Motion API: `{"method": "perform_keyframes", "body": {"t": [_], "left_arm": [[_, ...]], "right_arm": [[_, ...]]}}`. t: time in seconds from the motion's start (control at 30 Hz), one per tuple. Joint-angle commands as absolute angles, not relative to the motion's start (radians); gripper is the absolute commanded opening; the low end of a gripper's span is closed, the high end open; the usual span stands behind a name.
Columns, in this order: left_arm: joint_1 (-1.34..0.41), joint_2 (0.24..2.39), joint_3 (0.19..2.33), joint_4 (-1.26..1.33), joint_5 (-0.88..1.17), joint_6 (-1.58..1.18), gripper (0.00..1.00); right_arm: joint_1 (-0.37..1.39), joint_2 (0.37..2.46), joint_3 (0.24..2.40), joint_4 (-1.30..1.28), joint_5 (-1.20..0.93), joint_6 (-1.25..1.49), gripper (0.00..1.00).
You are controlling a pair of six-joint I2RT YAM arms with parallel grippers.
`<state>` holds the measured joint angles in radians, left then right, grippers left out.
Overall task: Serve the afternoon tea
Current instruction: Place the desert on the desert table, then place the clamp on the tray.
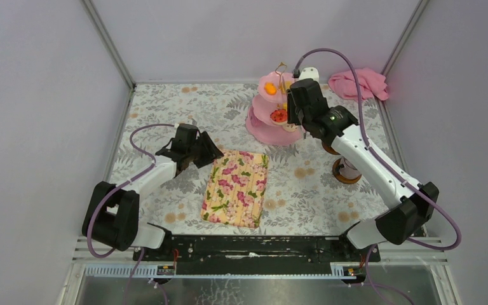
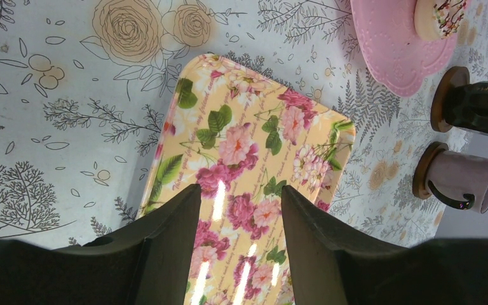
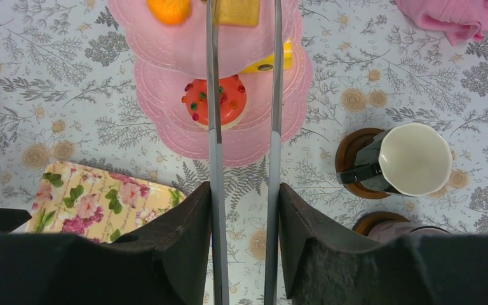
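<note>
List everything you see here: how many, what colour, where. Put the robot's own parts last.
stand: one, pink, three tiers, far side, right of centre
toy cakes: at least five, on the stand; orange, two yellow, red, cream with chocolate drizzle
black mug: one, white inside, right of the tray
pink mug: one, beside the black mug
coasters: two, brown, one under each mug
tray: one, yellow with pink flowers, table centre
cloth: one, pink, far right corner
table cover: one, white with floral print
tongs: one, metal, between the right arm's jaws, tips over the stand
left arm: black and white, jaws open at the tray's far left corner
right arm: black and white, jaws shut on the tongs
</note>
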<state>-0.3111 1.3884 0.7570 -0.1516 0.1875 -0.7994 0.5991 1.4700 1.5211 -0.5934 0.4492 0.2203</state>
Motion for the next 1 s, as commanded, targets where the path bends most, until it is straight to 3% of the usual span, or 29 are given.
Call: {"method": "perform_keyframes", "body": {"t": [0.0,0.7,0.97], "left_arm": [[-0.301,1.394,0.782,-0.110,0.182,-0.804,0.57],[-0.301,1.341,0.738,-0.156,0.157,-0.802,0.57],[-0.330,1.314,0.686,-0.146,0.146,-0.811,0.57]], "right_arm": [[0.591,1.376,1.536,-0.564,0.436,0.218,0.45],[0.600,1.034,1.217,-0.629,0.345,0.368,0.39],[0.797,1.018,1.102,-0.648,0.469,0.480,0.38]]}}
